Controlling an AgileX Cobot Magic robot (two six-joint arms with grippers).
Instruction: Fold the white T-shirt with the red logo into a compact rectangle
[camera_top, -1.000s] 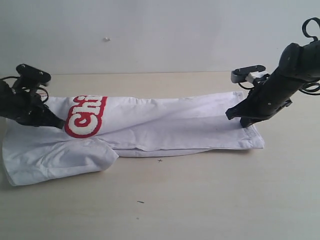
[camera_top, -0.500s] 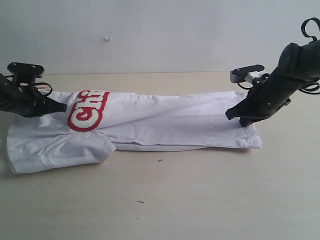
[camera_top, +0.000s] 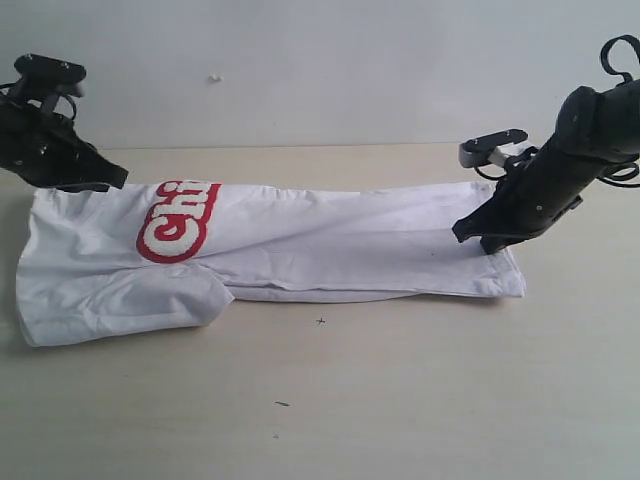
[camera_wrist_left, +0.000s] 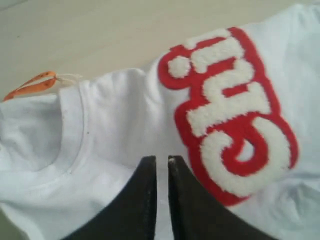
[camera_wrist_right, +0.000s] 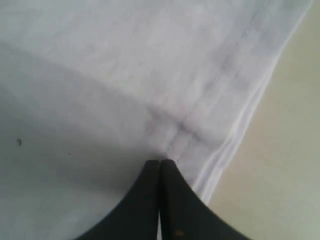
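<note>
Here, the left black end effector (camera_top: 118, 178) (camera_wrist_left: 161, 159) hovers empty, narrowly parted, at ten o'clock over the white cotton T-shirt (camera_top: 330, 250); the right end effector (camera_top: 475, 235) (camera_wrist_right: 160, 162) slants down, closed, onto its three o'clock hem.

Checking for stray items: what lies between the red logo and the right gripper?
Only creased fabric of the white T-shirt, from the red logo to the right gripper; the exterior view shows it.

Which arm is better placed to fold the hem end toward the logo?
Probably right: the right gripper sits shut at the hem of the white T-shirt; the left gripper hangs above the collar, holding nothing.
</note>
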